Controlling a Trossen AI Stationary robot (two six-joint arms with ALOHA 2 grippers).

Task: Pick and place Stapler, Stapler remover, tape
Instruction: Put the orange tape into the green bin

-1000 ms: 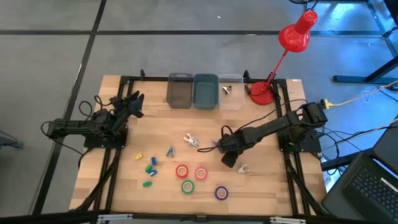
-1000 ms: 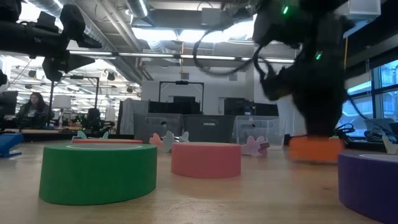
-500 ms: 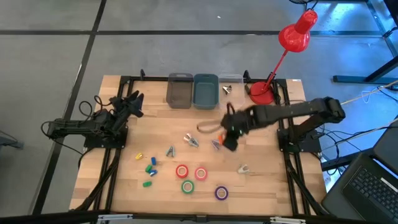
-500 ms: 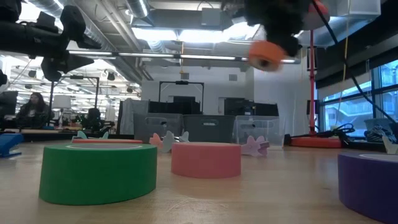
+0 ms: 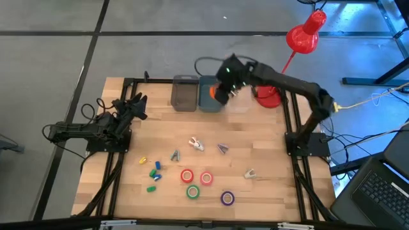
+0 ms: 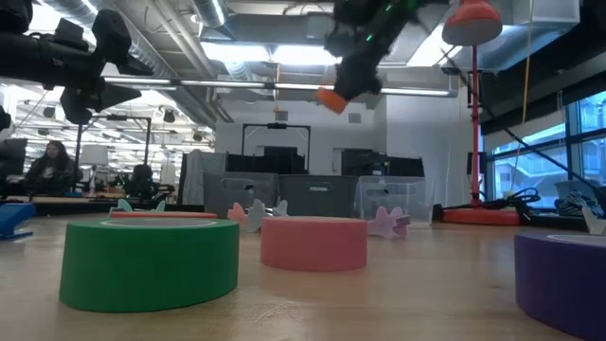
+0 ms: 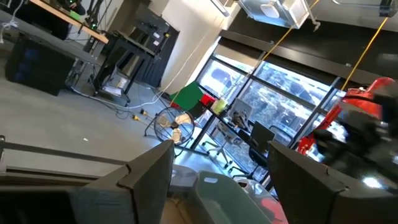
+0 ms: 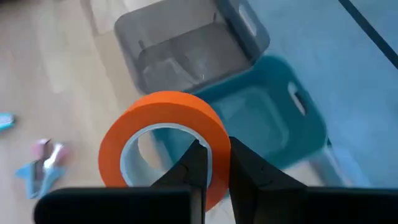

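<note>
Holding an orange tape roll (image 8: 165,146) by its wall, right pincer (image 5: 222,89) pinched narrow on it, high over the blue bin (image 5: 211,94) at the far edge of the bench (image 5: 268,153). Gripping only one thin side of the ring, so likely to let it swing or slip if jolted. Sitting close to the border between blue bin and clear bin (image 5: 184,93), so risking a drop into the wrong one, or onto a rim and a bounce back to the bench. Releasing from this height could also make the roll hop out or roll off the far edge. Passing near the red lamp (image 5: 300,45), with some chance of the arm brushing its stem.

Waiting at the left side, left pincer (image 5: 136,105) spread wide and empty. Lying near the front of the bench, the other tape rolls: red (image 5: 186,176), pink (image 5: 206,178), green (image 5: 192,191), purple (image 5: 227,198).
</note>
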